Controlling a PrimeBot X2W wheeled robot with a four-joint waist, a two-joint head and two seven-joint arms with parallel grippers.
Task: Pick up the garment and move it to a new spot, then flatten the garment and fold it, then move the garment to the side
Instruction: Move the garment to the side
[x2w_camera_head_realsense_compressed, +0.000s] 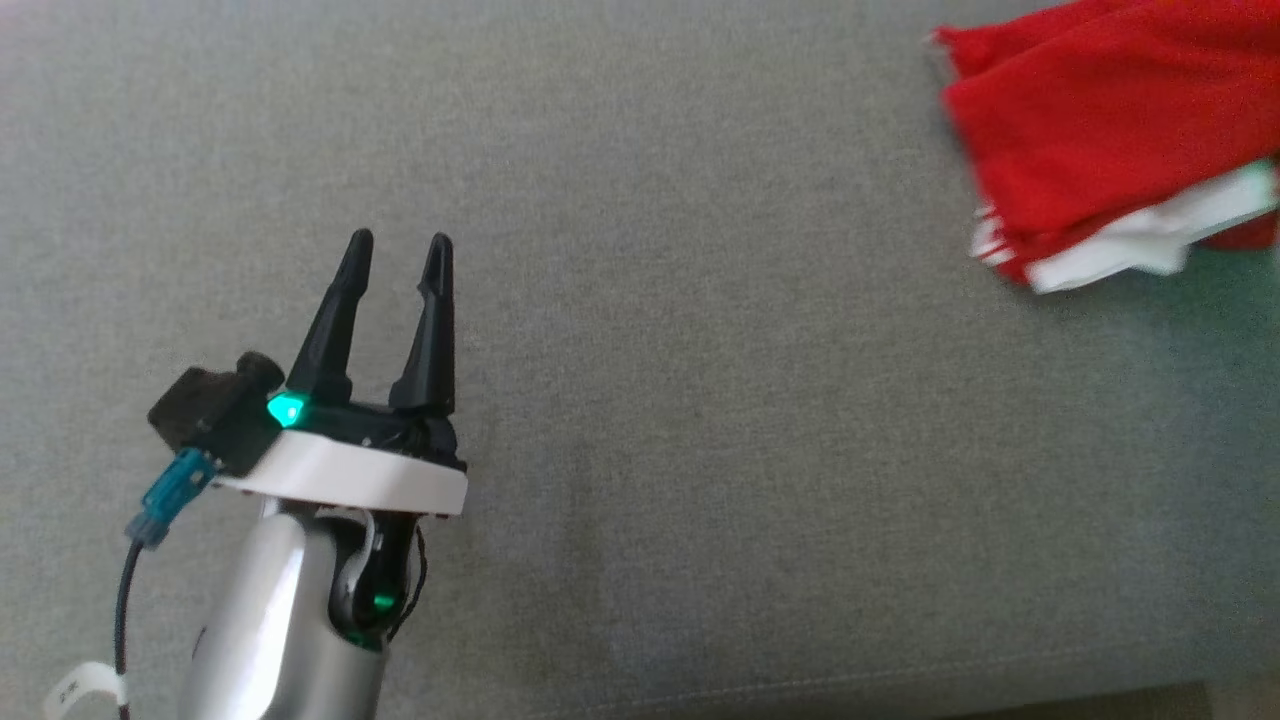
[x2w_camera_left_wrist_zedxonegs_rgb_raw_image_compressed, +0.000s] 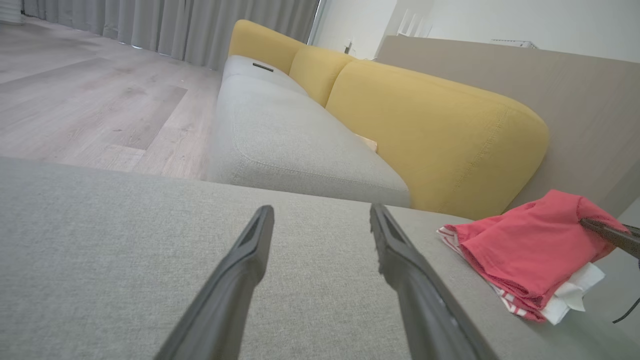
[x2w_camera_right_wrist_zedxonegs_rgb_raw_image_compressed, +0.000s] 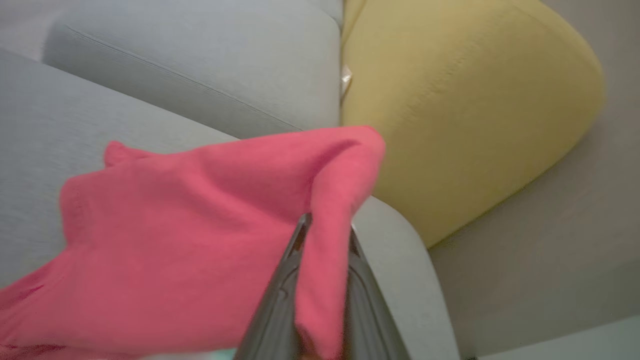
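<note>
The garment (x2w_camera_head_realsense_compressed: 1110, 140) is a red cloth with a white and striped part, bunched at the far right of the grey cushion (x2w_camera_head_realsense_compressed: 700, 400). In the right wrist view my right gripper (x2w_camera_right_wrist_zedxonegs_rgb_raw_image_compressed: 325, 227) is shut on a fold of the garment (x2w_camera_right_wrist_zedxonegs_rgb_raw_image_compressed: 175, 240), red cloth pinched between its fingers. The left wrist view shows the garment (x2w_camera_left_wrist_zedxonegs_rgb_raw_image_compressed: 525, 250) lifted at its right corner by a dark finger (x2w_camera_left_wrist_zedxonegs_rgb_raw_image_compressed: 607, 232). My left gripper (x2w_camera_head_realsense_compressed: 397, 250) hovers open over the cushion's left part, well clear of the cloth, nothing between its fingers (x2w_camera_left_wrist_zedxonegs_rgb_raw_image_compressed: 245, 265).
A yellow backrest (x2w_camera_left_wrist_zedxonegs_rgb_raw_image_compressed: 430, 130) rises behind the grey cushion, with a second grey seat (x2w_camera_left_wrist_zedxonegs_rgb_raw_image_compressed: 280, 140) beyond. Wooden floor (x2w_camera_left_wrist_zedxonegs_rgb_raw_image_compressed: 90, 100) and grey curtains lie past the sofa. The cushion's front edge (x2w_camera_head_realsense_compressed: 900, 690) runs along the bottom of the head view.
</note>
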